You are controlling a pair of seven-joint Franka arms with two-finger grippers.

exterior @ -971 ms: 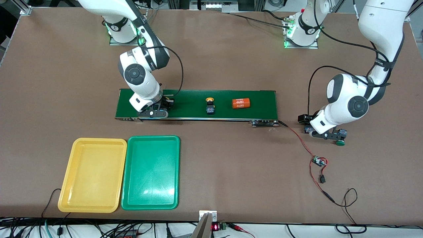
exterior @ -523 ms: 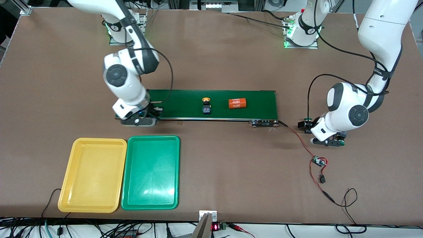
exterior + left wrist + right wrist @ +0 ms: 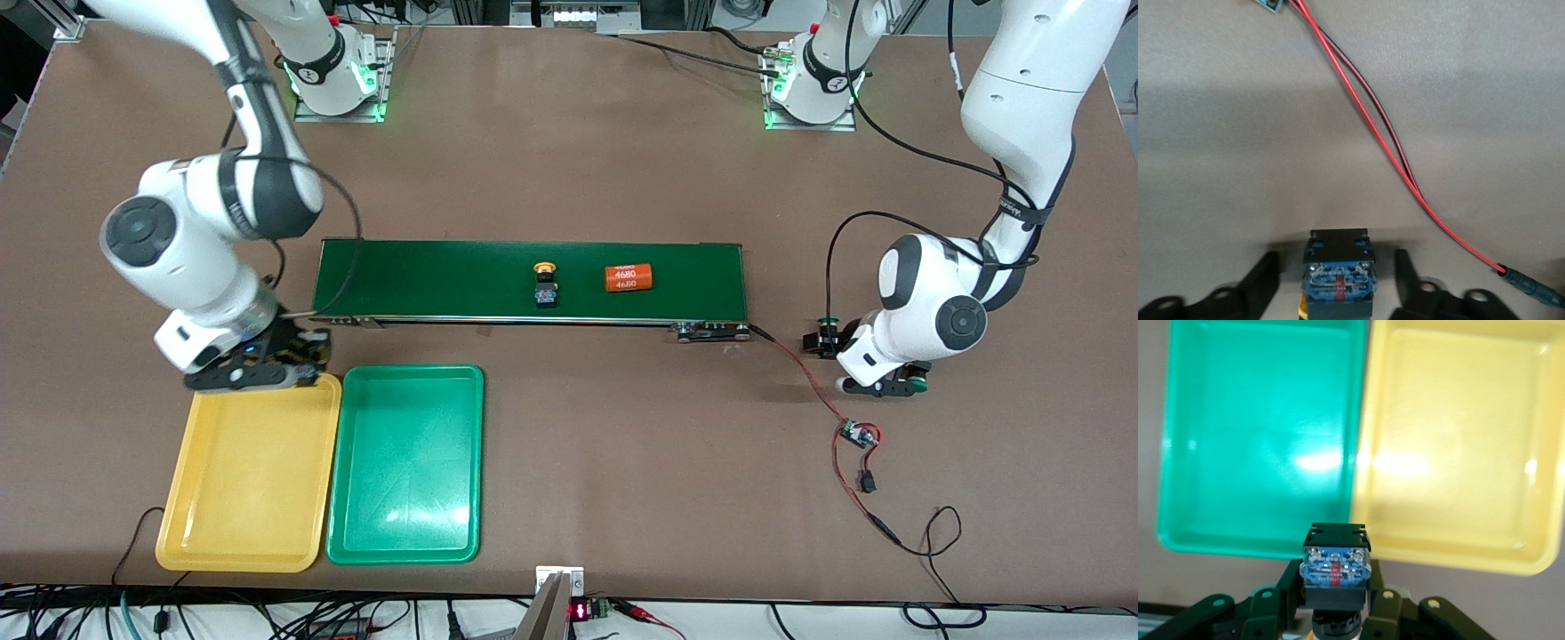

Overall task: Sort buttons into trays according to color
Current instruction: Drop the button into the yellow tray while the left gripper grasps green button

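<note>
My right gripper is shut on a black-bodied button and holds it over the rim of the yellow tray on the conveyor side. Its cap colour is hidden. The green tray lies beside the yellow one; both trays are empty and also show in the right wrist view. A yellow-capped button lies on the conveyor. My left gripper is low at the table, open around another button without touching it. Green caps show beside that hand.
The dark-green conveyor belt also carries an orange cylinder. Red wires run from the belt's end to a small circuit board, close to the left gripper. Cables hang along the table's front edge.
My right gripper has carried its button from the conveyor's end to above the yellow tray's edge. The yellow button and the orange cylinder have ridden toward the right arm's end. The left gripper shifted slightly.
</note>
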